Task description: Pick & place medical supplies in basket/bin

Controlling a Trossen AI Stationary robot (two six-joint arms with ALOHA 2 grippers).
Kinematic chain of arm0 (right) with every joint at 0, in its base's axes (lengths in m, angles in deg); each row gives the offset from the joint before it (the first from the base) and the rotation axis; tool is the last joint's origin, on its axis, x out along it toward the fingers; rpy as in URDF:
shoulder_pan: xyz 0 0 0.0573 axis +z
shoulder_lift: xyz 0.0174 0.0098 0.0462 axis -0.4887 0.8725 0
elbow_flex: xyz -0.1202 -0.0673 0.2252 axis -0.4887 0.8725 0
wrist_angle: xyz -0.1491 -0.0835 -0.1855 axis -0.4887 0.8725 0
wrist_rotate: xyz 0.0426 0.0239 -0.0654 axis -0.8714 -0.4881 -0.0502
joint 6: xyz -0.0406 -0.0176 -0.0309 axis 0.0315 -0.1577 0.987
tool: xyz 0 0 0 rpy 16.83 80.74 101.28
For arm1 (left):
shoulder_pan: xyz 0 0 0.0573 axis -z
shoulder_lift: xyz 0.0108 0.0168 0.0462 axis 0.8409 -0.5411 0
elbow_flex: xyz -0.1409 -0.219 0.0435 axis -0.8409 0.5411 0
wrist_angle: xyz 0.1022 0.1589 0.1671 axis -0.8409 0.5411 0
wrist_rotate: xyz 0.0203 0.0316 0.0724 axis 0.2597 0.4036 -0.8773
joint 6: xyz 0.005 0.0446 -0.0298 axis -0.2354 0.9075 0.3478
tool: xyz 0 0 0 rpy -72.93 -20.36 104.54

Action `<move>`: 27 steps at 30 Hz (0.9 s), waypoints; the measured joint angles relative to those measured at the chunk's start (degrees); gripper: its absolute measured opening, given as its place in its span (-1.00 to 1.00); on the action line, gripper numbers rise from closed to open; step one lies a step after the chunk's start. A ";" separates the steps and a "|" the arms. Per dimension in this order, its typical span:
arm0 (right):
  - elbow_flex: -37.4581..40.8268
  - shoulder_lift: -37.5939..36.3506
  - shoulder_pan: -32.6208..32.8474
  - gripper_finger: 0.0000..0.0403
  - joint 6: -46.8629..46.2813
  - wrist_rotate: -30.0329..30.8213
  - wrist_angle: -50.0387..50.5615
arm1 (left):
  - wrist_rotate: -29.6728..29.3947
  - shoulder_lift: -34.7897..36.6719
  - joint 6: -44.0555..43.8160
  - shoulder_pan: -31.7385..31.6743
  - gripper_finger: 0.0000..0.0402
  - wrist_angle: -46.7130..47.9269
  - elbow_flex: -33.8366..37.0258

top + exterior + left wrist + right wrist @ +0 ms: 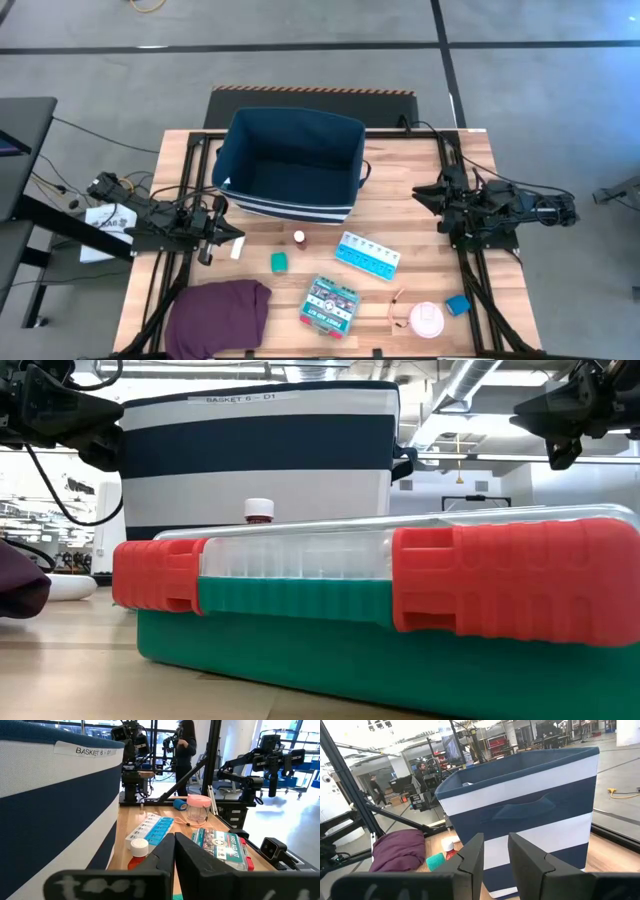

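Note:
The navy bin (290, 165) with white stripes stands at the table's far middle. In front of it lie a white-capped vial (299, 238), a green block (279, 262), a light-blue pill organizer (367, 255), a green-white box (331, 304), a pink-lidded roll (427, 319), a blue block (458, 305) and a white tube (237, 250). My left gripper (240, 236) is shut and level at the bin's near left corner, holding nothing. My right gripper (418, 194) stands slightly open to the right of the bin, with nothing between its fingers (470, 855).
A purple cloth (218, 310) lies bunched at the near left. The box (380, 600) fills the low view close to the camera. Black frame rails run along both table sides. People stand in the room beyond the table.

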 joint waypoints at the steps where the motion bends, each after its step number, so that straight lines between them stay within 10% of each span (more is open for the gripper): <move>1: 0.00 0.01 0.00 -0.60 -0.01 0.00 0.00 | 0.01 0.00 0.06 0.00 -1.00 -0.11 0.01; 27: 0.01 0.00 0.01 -0.60 0.01 0.00 0.00 | -1.96 0.00 -14.02 0.04 -1.00 -0.57 0.05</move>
